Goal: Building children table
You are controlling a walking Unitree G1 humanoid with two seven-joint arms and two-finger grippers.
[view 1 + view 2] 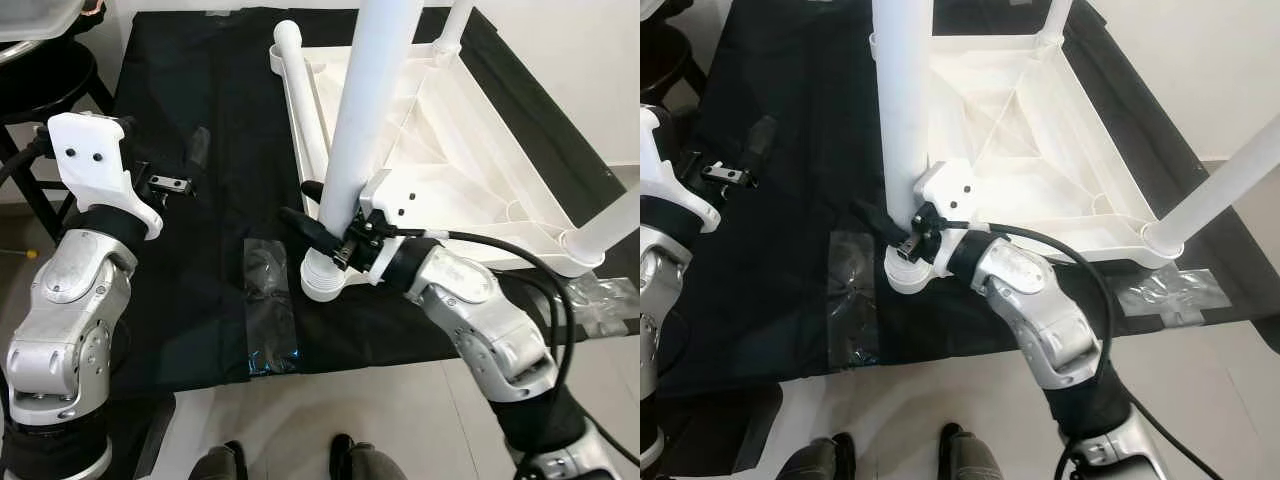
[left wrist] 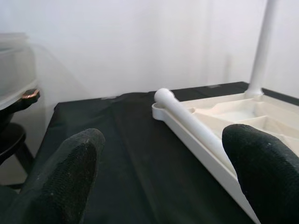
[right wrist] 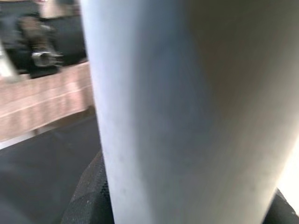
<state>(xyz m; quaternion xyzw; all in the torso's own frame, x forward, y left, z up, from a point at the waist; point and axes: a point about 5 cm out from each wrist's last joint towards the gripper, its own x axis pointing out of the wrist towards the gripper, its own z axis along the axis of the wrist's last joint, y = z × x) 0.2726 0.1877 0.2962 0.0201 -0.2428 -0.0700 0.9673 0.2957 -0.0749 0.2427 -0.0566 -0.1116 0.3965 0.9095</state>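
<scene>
Left eye view: an upturned white plastic table top (image 1: 470, 150) lies on a black cloth (image 1: 215, 250), three legs upright, one lying inside. Right gripper (image 1: 322, 222) pinches the near white leg (image 1: 365, 120); left gripper (image 2: 163, 172) hangs spread.

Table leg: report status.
Right pincer shut on upright table leg at tabletop corner. Left pincer open, idle. Loose leg lying in tabletop.

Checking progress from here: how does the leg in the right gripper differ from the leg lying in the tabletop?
The gripped leg stands upright in the tabletop's near corner socket; the loose leg lies flat along the inside wall. The right gripper is closed around the gripped leg; nothing holds the loose leg, and the left gripper hovers open over the black cloth. Both are plain white tubes.
</scene>
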